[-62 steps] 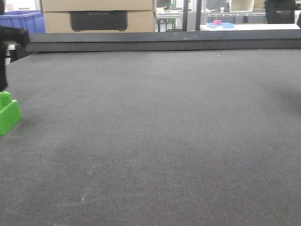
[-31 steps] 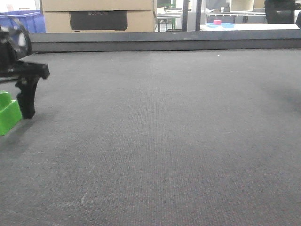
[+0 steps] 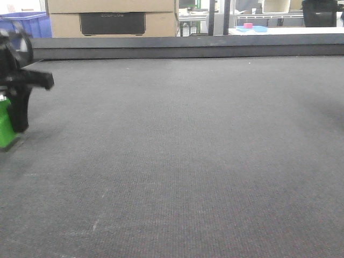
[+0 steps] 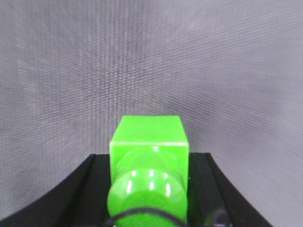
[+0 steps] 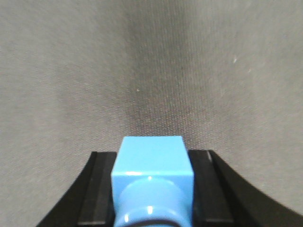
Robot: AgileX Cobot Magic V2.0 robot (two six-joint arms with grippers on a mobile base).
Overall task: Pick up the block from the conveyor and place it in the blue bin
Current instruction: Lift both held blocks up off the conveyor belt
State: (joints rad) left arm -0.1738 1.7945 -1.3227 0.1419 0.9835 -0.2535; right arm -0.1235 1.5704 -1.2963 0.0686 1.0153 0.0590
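The green block (image 3: 5,126) sits at the far left edge of the dark grey conveyor (image 3: 188,150), half cut off by the frame. My left gripper (image 3: 6,129) is down around it, with one black finger (image 3: 20,110) pressed to its right side. In the left wrist view both jaws touch the sides of the green block (image 4: 149,137), stud toward the camera, so the left gripper (image 4: 149,163) is shut on it. The right gripper (image 5: 152,168) is shut on a light blue block (image 5: 151,151) just above the belt. The blue bin (image 3: 29,24) stands behind the conveyor at far left.
A black raised rail (image 3: 188,48) runs along the belt's far edge. Behind it stand cardboard boxes (image 3: 113,19) and a white table with a blue tray and a tiny pink block (image 3: 248,25).
My left gripper dropped in from the upper left and closed around the green block. The block shifted slightly left, and its right side is now against the finger.
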